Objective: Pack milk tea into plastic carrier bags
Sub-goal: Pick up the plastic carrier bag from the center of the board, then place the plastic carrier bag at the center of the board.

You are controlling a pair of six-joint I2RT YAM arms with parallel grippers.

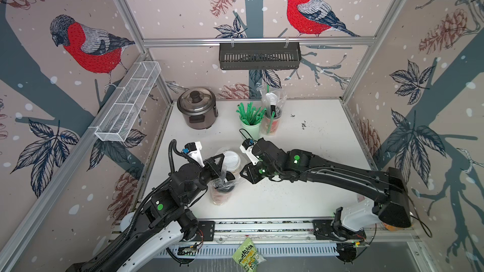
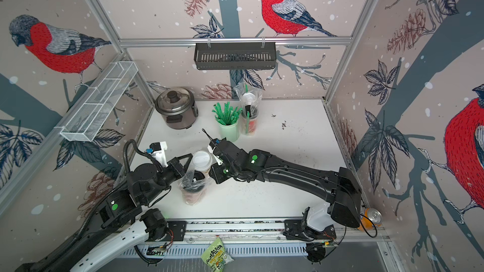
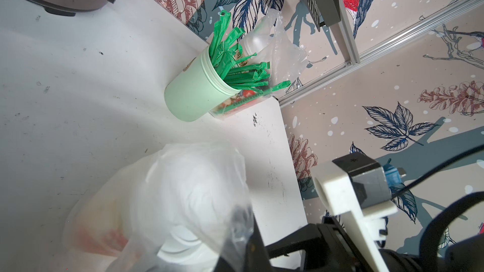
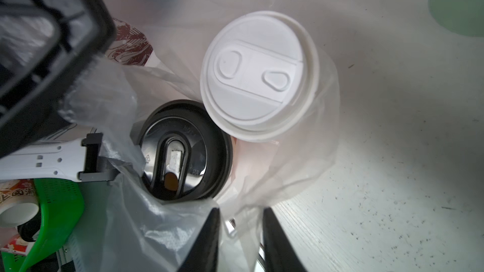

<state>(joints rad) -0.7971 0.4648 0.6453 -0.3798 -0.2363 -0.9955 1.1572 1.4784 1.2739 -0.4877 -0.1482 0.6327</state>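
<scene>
On the white table (image 1: 301, 179), near its front, a clear bag (image 4: 309, 153) holds a white-lidded cup (image 4: 255, 74) and a black-lidded cup (image 4: 183, 150) side by side. The left gripper (image 1: 219, 163) pinches the bag's rim. The right gripper (image 4: 241, 213) has its jaws either side of the opposite rim; I cannot tell whether they pinch it.

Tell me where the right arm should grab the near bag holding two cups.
Probably pinch the loose top film of the near bag beside the white-lid cup, coming from the side opposite the left gripper, which is shut on the other edge. The film there stands free of the lids. Lower down the two cups fill the bag.
</scene>
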